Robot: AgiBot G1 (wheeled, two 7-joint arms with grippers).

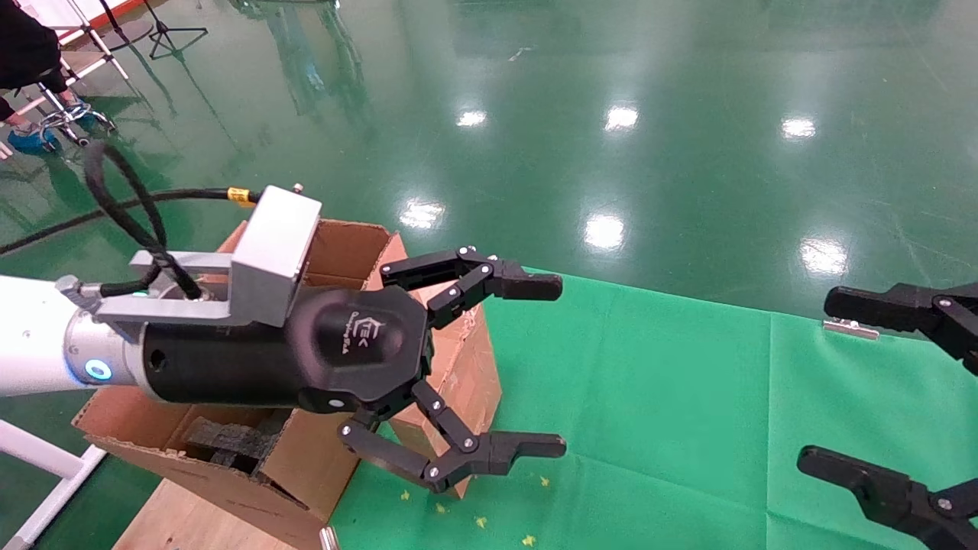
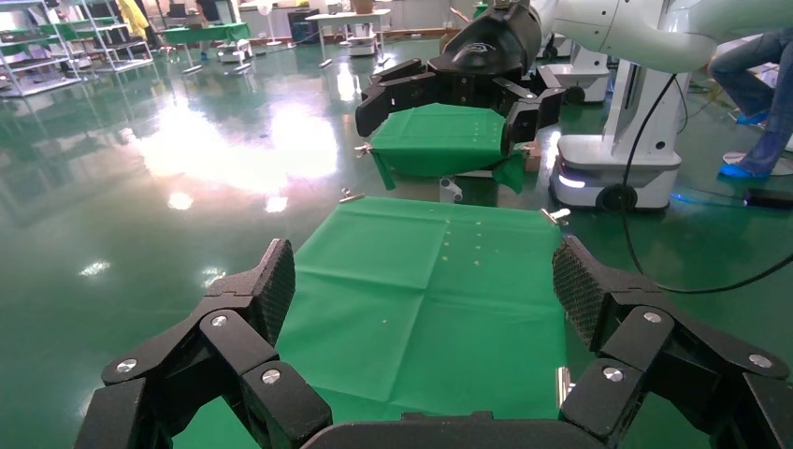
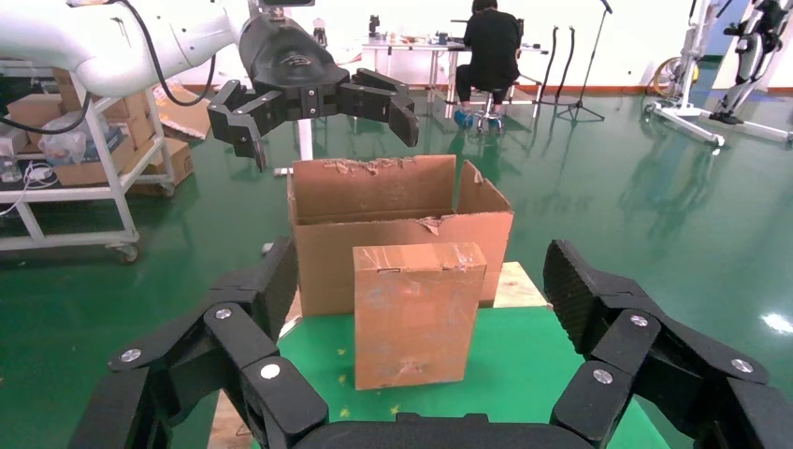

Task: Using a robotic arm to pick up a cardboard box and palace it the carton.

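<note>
Upright on the green-draped counter (image 3: 524, 374), just in front of the carton (image 3: 402, 201), stands the cardboard box (image 3: 416, 313) — closed, scuffed, tape across its broad face. My read: stiff corrugated walls, probably light, and that glossy tape could be slick under the pads, so the narrow side faces look like the place to take it, squeezing across its width around mid-height to keep it from tipping. It stands very close to the carton's near wall; whether they touch, I cannot tell.

Now the fingers. The right gripper (image 3: 425, 309) faces the box head-on, fingers (image 3: 266, 295) spread wide and empty, one to each side of it in the right wrist view but short of contact. From the head view the right gripper (image 1: 901, 393) sits out at the counter's right edge.

The robotic arm's left gripper (image 1: 527, 367) hovers above the carton's table-side corner, fingers splayed, nothing held. Its own camera sees only green cloth (image 2: 421, 281) ahead, no box between the pads. In the head view the box is partly hidden behind it. The carton holds black foam (image 1: 229, 439).
</note>
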